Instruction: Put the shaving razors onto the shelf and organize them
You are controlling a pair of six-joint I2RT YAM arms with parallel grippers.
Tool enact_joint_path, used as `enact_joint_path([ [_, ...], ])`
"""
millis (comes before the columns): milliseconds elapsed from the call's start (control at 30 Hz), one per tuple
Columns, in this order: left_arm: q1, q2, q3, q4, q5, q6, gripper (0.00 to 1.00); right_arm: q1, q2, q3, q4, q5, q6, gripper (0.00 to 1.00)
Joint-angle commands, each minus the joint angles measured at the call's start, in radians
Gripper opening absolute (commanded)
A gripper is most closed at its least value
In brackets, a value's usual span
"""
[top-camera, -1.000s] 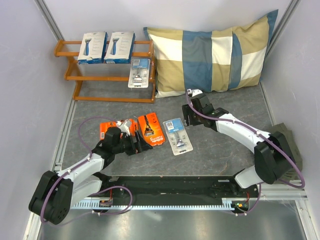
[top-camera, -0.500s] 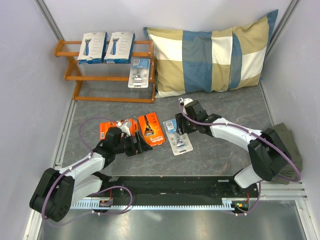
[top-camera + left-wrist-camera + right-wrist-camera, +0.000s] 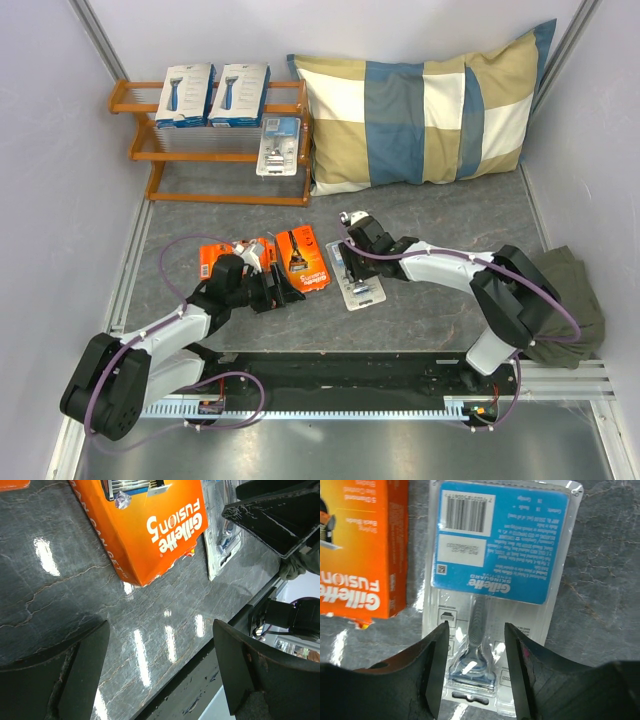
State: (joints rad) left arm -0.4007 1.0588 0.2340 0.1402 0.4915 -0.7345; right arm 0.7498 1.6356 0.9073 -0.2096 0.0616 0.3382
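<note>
Lying flat near the middle of the table (image 3: 450,210), just beside an orange pack (image 3: 360,545), a clear blister pack (image 3: 495,580) with a blue barcoded card and grey-handled razor is framed, ungripped, by the spread right pincer (image 3: 476,645), while the left pincer (image 3: 160,665) is seen agape and empty.

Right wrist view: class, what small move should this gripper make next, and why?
Probably lower straight down, then close. The right gripper is open above the blister pack, which lies flat on the table, with a finger on either side of the razor handle.
</note>
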Motion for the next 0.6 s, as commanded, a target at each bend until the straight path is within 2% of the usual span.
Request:
enact_joint_path([
  [0,-0.003,0.001,-0.009,0.050,0.004,0.023,0.91,0.020,0.041,0.007,0.024,0.089,0.016,0.54],
  [233,-0.003,0.001,-0.018,0.061,0.010,0.017,0.91,0.059,0.141,0.021,0.027,0.162,0.036,0.34],
  [300,-0.003,0.000,-0.019,0.061,0.010,0.015,0.91,0.068,0.147,0.021,0.027,0.175,0.039,0.18],
  [367,-0.003,-0.002,-0.019,0.061,0.010,0.015,0.91,0.074,0.147,0.021,0.027,0.179,0.041,0.08],
  [467,-0.001,-0.006,-0.018,0.061,0.013,0.011,0.91,0.074,0.138,0.021,0.024,0.188,0.039,0.02],
  [567,-0.003,-0.020,-0.013,0.043,0.002,0.007,0.91,0.074,0.125,0.022,0.019,0.199,0.041,0.00],
])
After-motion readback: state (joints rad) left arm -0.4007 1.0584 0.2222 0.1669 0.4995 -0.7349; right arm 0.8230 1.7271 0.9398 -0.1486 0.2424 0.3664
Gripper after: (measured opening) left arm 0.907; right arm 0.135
